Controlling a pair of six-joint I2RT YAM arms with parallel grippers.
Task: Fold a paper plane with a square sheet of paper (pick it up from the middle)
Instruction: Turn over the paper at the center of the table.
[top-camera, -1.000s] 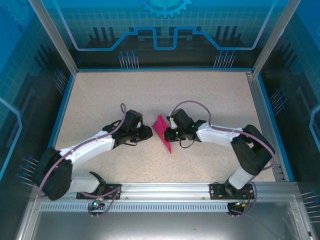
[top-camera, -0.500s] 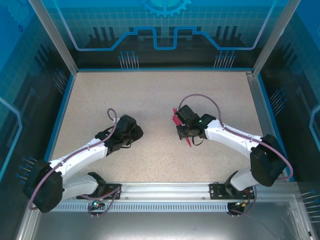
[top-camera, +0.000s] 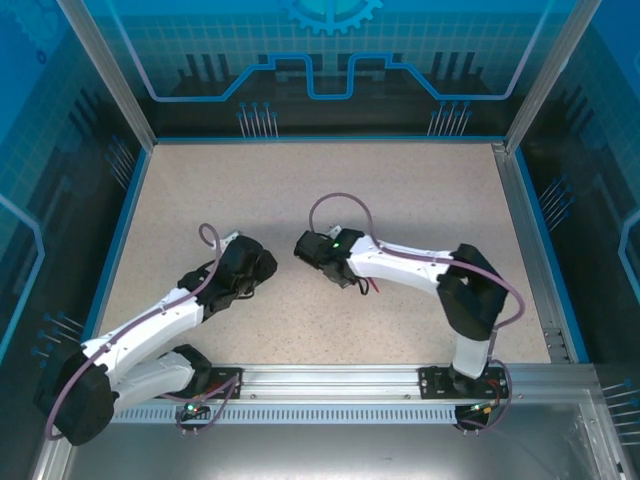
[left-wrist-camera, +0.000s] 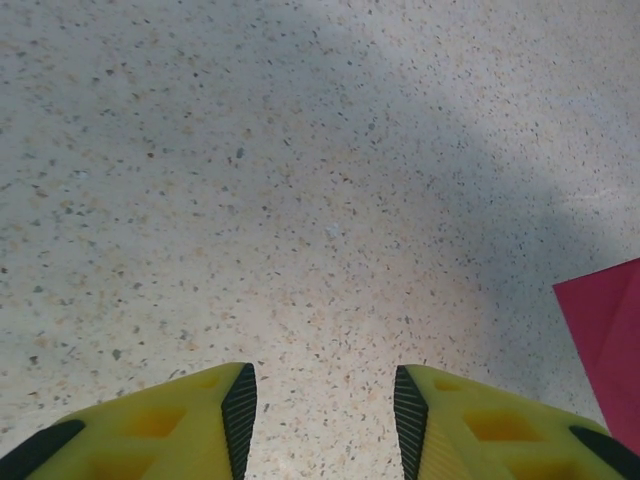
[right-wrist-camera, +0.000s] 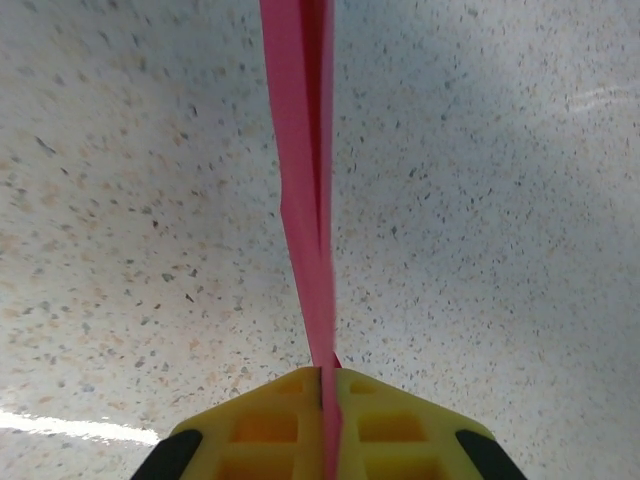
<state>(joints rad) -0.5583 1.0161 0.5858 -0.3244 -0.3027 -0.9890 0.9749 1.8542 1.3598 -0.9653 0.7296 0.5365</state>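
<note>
Speckled beige table (top-camera: 420, 190) surrounds both arms in the top view. Your left gripper (top-camera: 266, 264) and right gripper (top-camera: 303, 246) point toward each other, near but apart. A thin red streak (top-camera: 373, 287) shows behind the right gripper's jaws, under the forearm. It may be paper or a cable; I cannot say which.

From the left wrist, the 2 yellow fingers stand apart with bare table between them, gripping nothing. A magenta corner of the paper plane (left-wrist-camera: 608, 345) lies out past the right-hand finger, beside the jaws and not between them.

From the right wrist, the jaws are pressed together on the paper plane. It runs straight ahead from the fingertips as a narrow, edge-on strip of several layers, and it looks to be lifted off the table.

I judge the folding well along: the paper is a layered strip, not a flat square. You cannot tell here whether the wings are formed. Final creases and setting it down are probably what is left. Nothing else sits nearby, and the only obstacle is the other gripper close ahead.
</note>
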